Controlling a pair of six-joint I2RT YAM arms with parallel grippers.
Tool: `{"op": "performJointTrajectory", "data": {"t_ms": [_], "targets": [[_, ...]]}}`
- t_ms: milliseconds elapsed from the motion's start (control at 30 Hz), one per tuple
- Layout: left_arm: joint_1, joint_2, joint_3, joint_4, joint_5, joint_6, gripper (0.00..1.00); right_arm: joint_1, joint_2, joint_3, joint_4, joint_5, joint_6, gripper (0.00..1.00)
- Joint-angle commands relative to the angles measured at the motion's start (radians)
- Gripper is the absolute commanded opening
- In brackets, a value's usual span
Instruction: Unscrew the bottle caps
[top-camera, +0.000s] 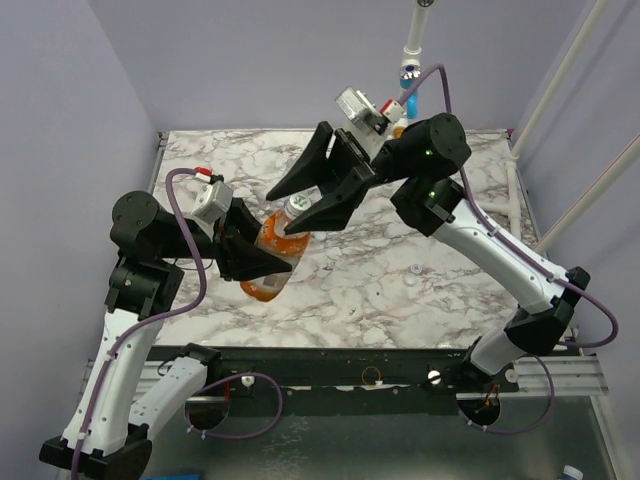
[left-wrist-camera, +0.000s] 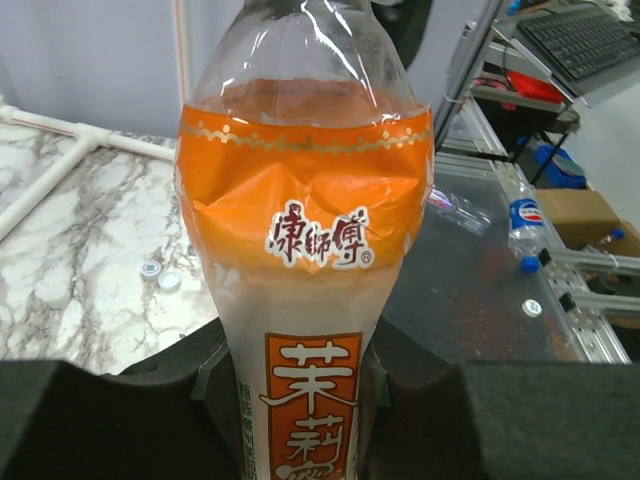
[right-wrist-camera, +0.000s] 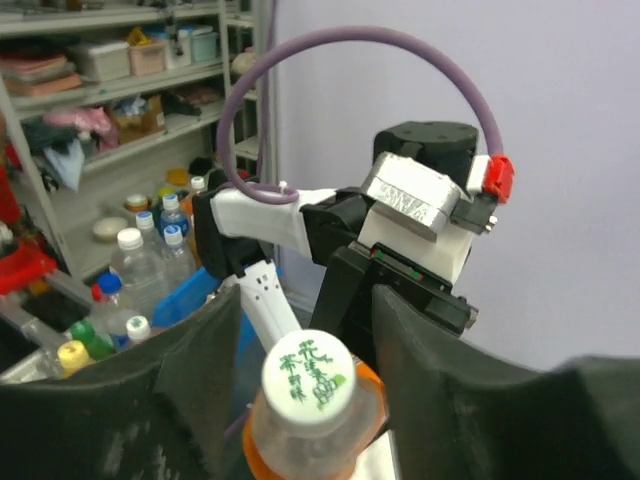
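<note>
Bottle (top-camera: 272, 255): one, orange, clamped in left gripper (top-camera: 266, 266).
Fitted cap (right-wrist-camera: 308, 378): one, between wide right gripper (top-camera: 286, 210) fingers.
Loose caps (top-camera: 413, 268): three.

The bottle (top-camera: 278, 250) hangs tilted over the middle of the desk (top-camera: 240, 160). The left tool (top-camera: 262, 263) is clamped around its lower body. Its cap (top-camera: 297, 208) points up toward the far right, between the spread fingers of the right tool (top-camera: 287, 210). Two loose caps (top-camera: 415, 268) lie side by side on the desk, well right of the bottle. A pipe (top-camera: 412, 60) stands behind the far edge.
</note>
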Motion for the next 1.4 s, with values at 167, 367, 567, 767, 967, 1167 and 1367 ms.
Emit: {"op": "performJointTrajectory", "data": {"t_ms": [167,367,567,767,967,1167,1367], "targets": [[0.01,-0.047,-0.049,-0.02,-0.277,0.163,0.11,0.015,-0.07,0.087,-0.501,0.7,-0.297,0.93],[0.009,-0.081,-0.1,-0.052,-0.529,0.354,0.11,0.052,0.012,0.228,-0.711,0.923,-0.336,0.95],[0.01,-0.069,-0.116,-0.057,-0.739,0.468,0.11,0.087,0.081,0.3,-0.791,1.023,-0.337,0.84],[0.01,-0.054,-0.116,-0.06,-0.791,0.484,0.1,0.088,0.088,0.287,-0.768,1.015,-0.315,0.77],[0.01,-0.055,-0.113,-0.059,-0.79,0.481,0.1,0.088,0.101,0.287,-0.77,1.04,-0.304,0.67],[0.01,-0.061,-0.103,-0.058,-0.787,0.467,0.1,0.088,0.101,0.256,-0.763,1.112,-0.304,0.63],[0.01,-0.063,-0.102,-0.053,-0.79,0.462,0.1,0.088,0.088,0.228,-0.728,1.113,-0.282,0.55]]}}
